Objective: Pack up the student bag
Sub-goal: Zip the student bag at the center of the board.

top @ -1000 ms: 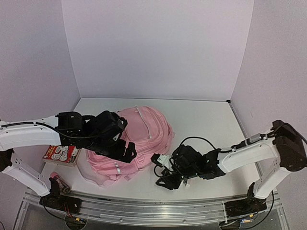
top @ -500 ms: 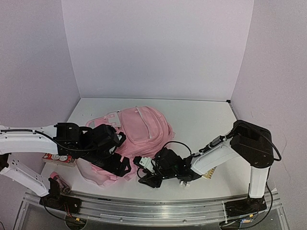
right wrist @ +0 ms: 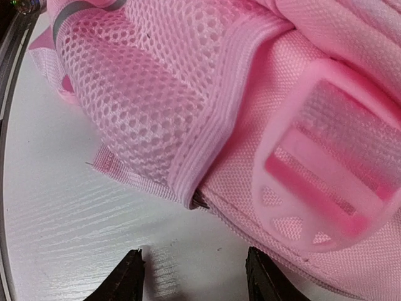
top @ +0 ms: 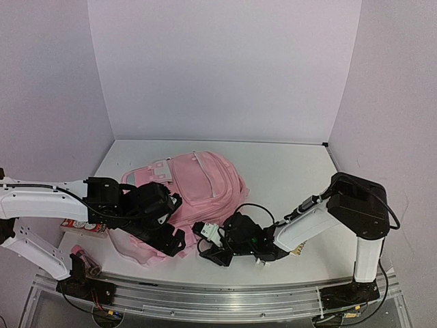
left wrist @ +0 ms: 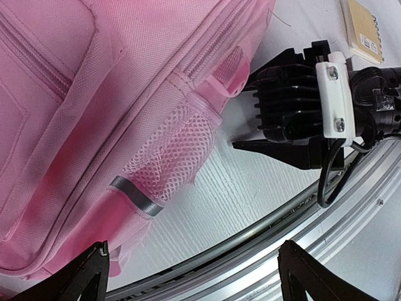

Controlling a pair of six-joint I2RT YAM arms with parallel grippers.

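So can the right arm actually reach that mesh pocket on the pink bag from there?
Probably yes. The right gripper sits open just short of the mesh pocket on the student bag, with only a strip of bare table between and nothing in the way.

The right pincer [right wrist: 197, 281] has slid left, close beside the student bag [top: 205, 181].
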